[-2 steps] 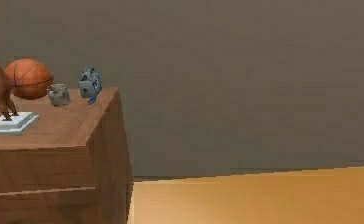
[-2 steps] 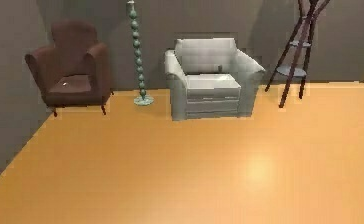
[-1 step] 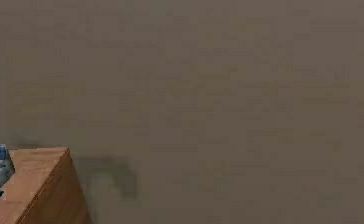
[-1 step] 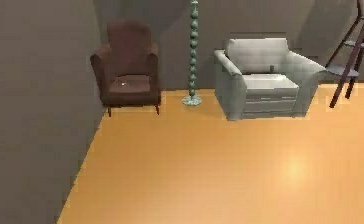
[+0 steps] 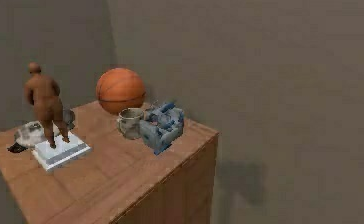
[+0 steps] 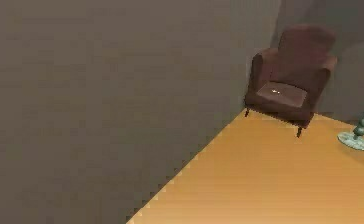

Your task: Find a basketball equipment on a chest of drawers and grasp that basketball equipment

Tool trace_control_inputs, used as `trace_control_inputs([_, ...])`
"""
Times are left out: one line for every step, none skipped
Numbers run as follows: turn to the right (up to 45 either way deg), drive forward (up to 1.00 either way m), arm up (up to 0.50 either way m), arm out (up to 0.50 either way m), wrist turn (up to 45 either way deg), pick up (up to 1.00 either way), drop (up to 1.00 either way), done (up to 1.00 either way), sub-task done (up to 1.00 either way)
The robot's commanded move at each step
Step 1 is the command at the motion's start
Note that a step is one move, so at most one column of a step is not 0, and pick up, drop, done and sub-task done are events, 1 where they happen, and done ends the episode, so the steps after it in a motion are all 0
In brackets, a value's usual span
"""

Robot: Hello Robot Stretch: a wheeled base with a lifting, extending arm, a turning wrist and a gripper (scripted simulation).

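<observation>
Ahead on the chest of drawers [image 5: 130, 175], at its far edge left of centre, sits the basketball [image 5: 120, 90], though my gripper's state I cannot tell.

Dim, even light; faint shadow beside chest [image 5: 115, 172]

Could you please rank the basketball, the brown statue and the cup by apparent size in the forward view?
1. Basketball and brown statue: too close to rank. The statue is taller and the ball wider, and the statue stands nearer the camera.
2. Cup: clearly the smallest.
</observation>
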Motion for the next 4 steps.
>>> trace_control_inputs([-45.0,0.00,0.00,0.00,0.0,0.00,0.00,0.00,0.00])
trace_control_inputs([-45.0,0.00,0.00,0.00,0.0,0.00,0.00,0.00,0.00])
trace_control_inputs([-15.0,0.00,0.00,0.00,0.0,0.00,0.00,0.00,0.00])
trace_control_inputs([45.0,0.00,0.00,0.00,0.0,0.00,0.00,0.00,0.00])
